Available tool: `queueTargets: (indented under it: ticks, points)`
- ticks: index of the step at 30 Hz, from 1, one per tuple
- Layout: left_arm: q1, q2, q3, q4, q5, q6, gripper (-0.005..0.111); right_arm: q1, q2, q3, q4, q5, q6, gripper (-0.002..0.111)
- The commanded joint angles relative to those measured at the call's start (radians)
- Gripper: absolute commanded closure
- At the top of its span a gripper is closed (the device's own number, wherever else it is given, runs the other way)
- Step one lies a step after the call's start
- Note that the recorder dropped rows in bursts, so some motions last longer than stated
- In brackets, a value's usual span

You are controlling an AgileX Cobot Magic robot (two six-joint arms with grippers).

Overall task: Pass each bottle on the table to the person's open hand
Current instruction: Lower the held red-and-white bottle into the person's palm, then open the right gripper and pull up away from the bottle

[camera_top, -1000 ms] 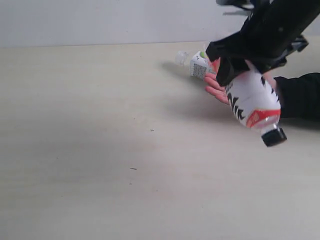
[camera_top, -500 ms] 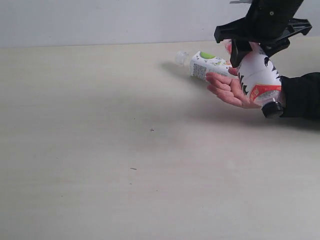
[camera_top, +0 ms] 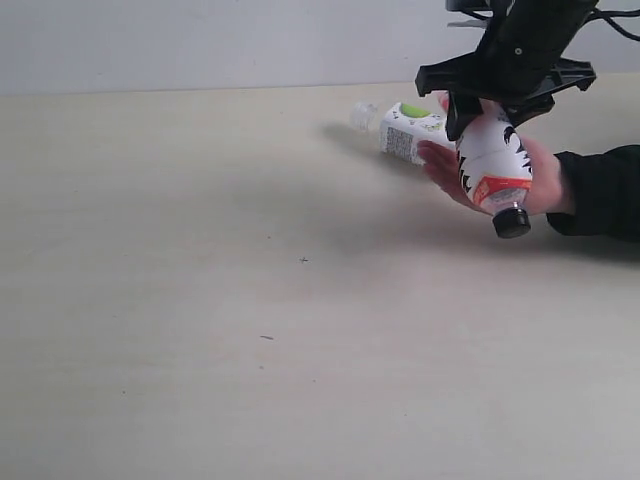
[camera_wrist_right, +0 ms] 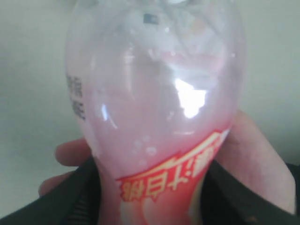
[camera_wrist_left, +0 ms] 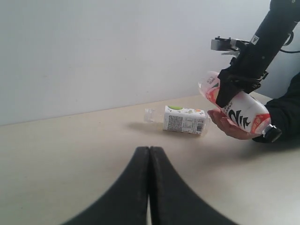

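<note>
My right gripper point(camera_top: 490, 108) is shut on the pink-white bottle with the black cap point(camera_top: 492, 165), holding it cap-down over the person's open hand point(camera_top: 545, 185) at the table's point(camera_top: 200, 300) far right. In the right wrist view the bottle point(camera_wrist_right: 154, 117) fills the frame between my black fingers point(camera_wrist_right: 82, 197), with the hand point(camera_wrist_right: 253, 159) right behind it. A small clear bottle with a green-white label point(camera_top: 405, 128) lies on its side just behind the hand, also visible in the left wrist view point(camera_wrist_left: 183, 119). My left gripper point(camera_wrist_left: 149, 152) is shut and empty, well above the table. The other bottles are out of view.
A pale wall point(camera_top: 200, 40) runs behind the table's far edge. The person's black sleeve point(camera_top: 600, 190) rests on the tabletop at the right edge. A few tiny dark specks point(camera_top: 303, 260) dot the middle of the table.
My right gripper has swung the pink-white bottle down and back from in front of the hand to lie in the palm. The left gripper has not visibly moved.
</note>
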Motion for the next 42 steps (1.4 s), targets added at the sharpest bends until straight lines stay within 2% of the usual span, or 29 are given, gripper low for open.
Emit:
queueTargets:
  ticks: [1, 7, 9, 11, 14, 16, 18, 26, 35, 39, 42]
  points:
    - [0.003, -0.006, 0.005, 0.0, -0.005, 0.003, 0.107, -0.005, 0.02, -0.011, 0.0, -0.01, 0.01, 0.108]
    - [0.003, -0.006, 0.005, 0.0, -0.005, 0.003, 0.107, -0.005, 0.044, -0.011, 0.0, 0.017, 0.023, 0.108]
    - [0.003, -0.006, 0.005, 0.0, -0.005, 0.003, 0.107, -0.005, 0.044, -0.011, 0.0, 0.029, 0.026, 0.102]
    - [0.003, -0.006, 0.005, 0.0, -0.005, 0.003, 0.107, -0.005, 0.042, -0.011, 0.0, 0.038, 0.026, 0.087]
    - [0.003, -0.006, 0.005, 0.0, -0.005, 0.003, 0.107, -0.005, 0.042, -0.011, 0.0, 0.042, 0.026, 0.055]
    - [0.003, -0.006, 0.005, 0.0, -0.005, 0.003, 0.107, -0.005, 0.042, -0.011, 0.0, 0.036, 0.026, 0.04]
    - [0.003, -0.006, 0.005, 0.0, -0.005, 0.003, 0.107, -0.005, 0.042, -0.011, 0.0, 0.034, 0.017, 0.034]
    - [0.003, -0.006, 0.005, 0.0, -0.005, 0.003, 0.107, -0.005, 0.011, -0.011, 0.0, 0.001, 0.003, 0.034]
    - [0.003, -0.006, 0.005, 0.0, -0.005, 0.003, 0.107, -0.005, -0.157, -0.011, 0.0, 0.011, 0.003, 0.034]
    - [0.003, -0.006, 0.005, 0.0, -0.005, 0.003, 0.107, -0.005, -0.271, -0.011, 0.002, 0.056, -0.032, 0.034]
    - [0.003, -0.006, 0.005, 0.0, -0.005, 0.003, 0.107, -0.002, -0.35, -0.011, 0.006, 0.157, -0.096, 0.034]
